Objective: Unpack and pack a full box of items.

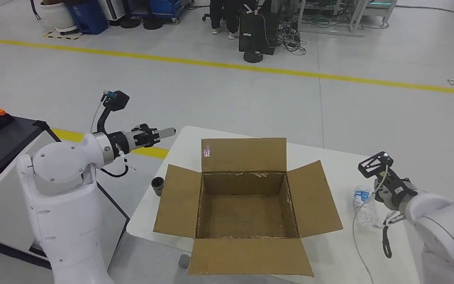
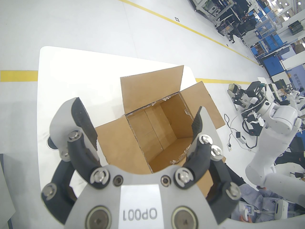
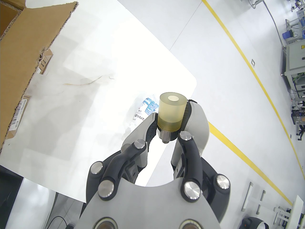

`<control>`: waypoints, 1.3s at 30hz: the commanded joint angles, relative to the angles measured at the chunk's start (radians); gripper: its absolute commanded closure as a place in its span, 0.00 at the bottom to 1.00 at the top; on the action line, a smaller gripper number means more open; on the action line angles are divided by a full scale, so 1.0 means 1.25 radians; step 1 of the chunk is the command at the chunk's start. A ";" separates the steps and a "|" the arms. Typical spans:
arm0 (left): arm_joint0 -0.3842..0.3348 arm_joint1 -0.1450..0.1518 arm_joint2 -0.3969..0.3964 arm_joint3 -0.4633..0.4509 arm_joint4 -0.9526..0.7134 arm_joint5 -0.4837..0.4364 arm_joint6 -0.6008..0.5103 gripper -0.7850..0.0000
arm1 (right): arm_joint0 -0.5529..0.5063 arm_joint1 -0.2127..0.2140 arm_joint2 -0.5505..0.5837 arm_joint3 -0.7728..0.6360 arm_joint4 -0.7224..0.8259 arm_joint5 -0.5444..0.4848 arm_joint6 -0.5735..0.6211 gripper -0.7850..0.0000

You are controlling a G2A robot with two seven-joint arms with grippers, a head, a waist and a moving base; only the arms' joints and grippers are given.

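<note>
The empty cardboard box (image 1: pixel 247 206) sits open on the counter (image 1: pixel 333 153). The left end effector (image 2: pixel 139 110) is spread wide. The right end effector (image 3: pixel 172 113) pinches a yellowish cylinder (image 3: pixel 171 103) near a bottle (image 1: pixel 362 202).

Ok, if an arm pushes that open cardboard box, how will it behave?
The cardboard box looks empty inside, so it is probably light and would likely slide on the smooth table rather than tip. Its open flaps are thin card; pushed there, they would probably fold instead of moving the box.
</note>
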 commanded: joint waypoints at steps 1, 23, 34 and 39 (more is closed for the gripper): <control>0.000 0.000 0.000 0.000 0.000 0.000 0.000 0.00 | -0.012 0.001 0.012 -0.005 0.000 0.012 0.000 1.00; 0.000 0.000 0.000 0.000 0.000 0.000 0.000 0.00 | -0.052 0.146 -0.042 0.153 0.295 0.123 0.181 1.00; 0.000 0.000 0.000 0.000 0.000 0.000 0.000 0.00 | -0.064 0.229 -0.080 0.226 0.380 0.146 0.203 1.00; 0.000 0.000 0.000 0.000 0.000 0.000 0.000 0.00 | -0.084 0.256 -0.075 0.274 0.397 0.117 0.175 1.00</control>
